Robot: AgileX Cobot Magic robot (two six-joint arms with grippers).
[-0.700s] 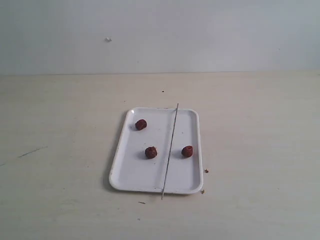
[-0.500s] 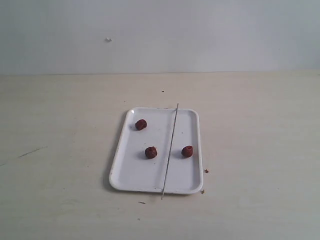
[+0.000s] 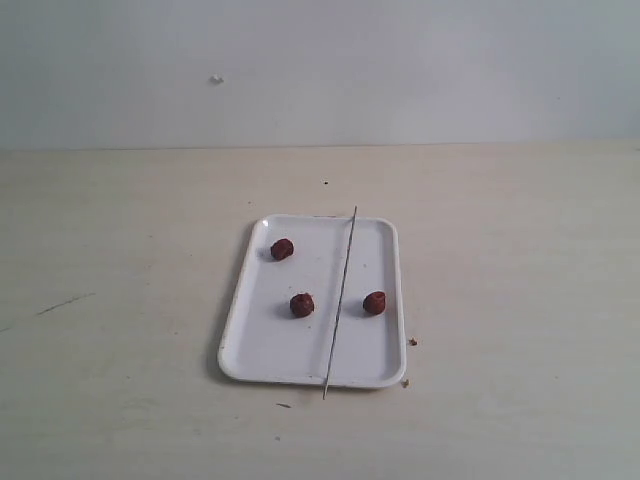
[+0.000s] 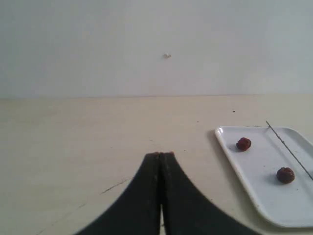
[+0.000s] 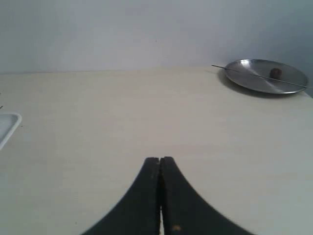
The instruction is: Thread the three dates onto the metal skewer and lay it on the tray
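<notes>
A white tray (image 3: 262,355) lies mid-table. Three dates rest loose on it: one at the far left (image 3: 282,249), one in the middle (image 3: 302,305), one to the right (image 3: 374,302). The metal skewer (image 3: 340,300) lies lengthwise across the tray, bare, its near tip past the front rim. Neither arm shows in the exterior view. In the left wrist view my left gripper (image 4: 161,154) is shut and empty over bare table, with the tray (image 4: 234,161) and two dates (image 4: 243,144) (image 4: 285,175) off to one side. My right gripper (image 5: 159,158) is shut and empty; a tray corner (image 5: 7,128) shows at the edge.
A round metal plate (image 5: 254,78) with a thin rod and one dark fruit sits far off in the right wrist view. Small brown crumbs (image 3: 411,342) lie beside the tray's near right corner. A dark scratch (image 3: 62,303) marks the table at left.
</notes>
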